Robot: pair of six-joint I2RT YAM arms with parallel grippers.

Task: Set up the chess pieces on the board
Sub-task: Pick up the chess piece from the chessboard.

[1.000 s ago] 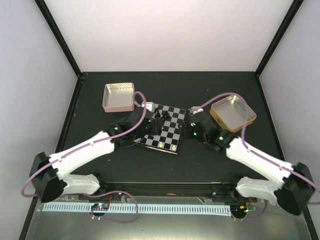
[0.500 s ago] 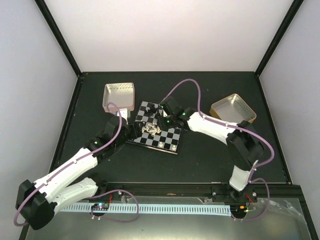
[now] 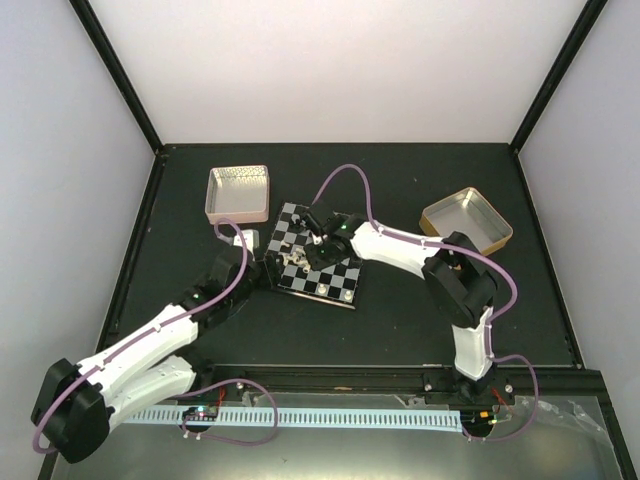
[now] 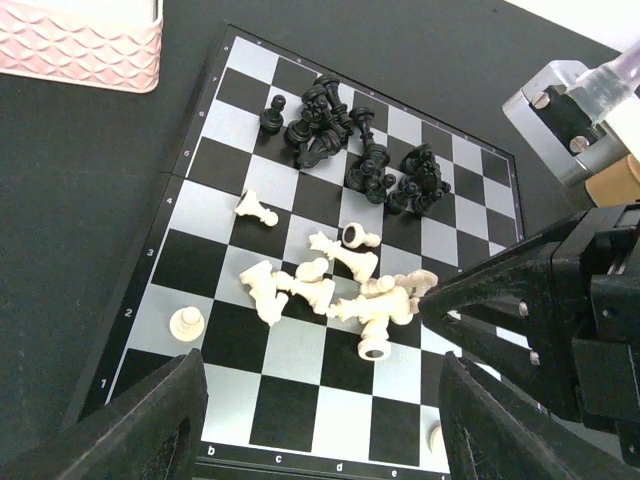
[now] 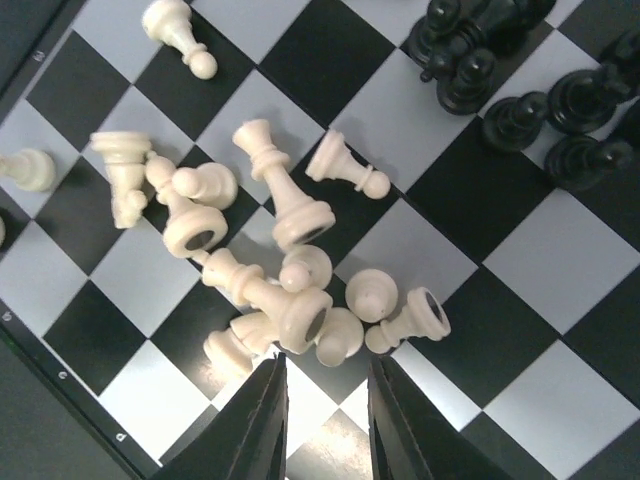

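Right jaws slightly apart, empty, over toppled cream pieces (image 5: 298,316), left jaws wide, empty

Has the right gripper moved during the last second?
Yes. The right gripper went left, away from the gold tin, and is now over the board.

A pink tin (image 3: 237,193) and a gold tin (image 3: 466,223) sit well apart on the black table (image 3: 420,322).

This is a robot lab. White walls (image 3: 340,70) and black posts (image 3: 115,75) enclose a table (image 3: 420,320) with 2 arms (image 3: 150,338).
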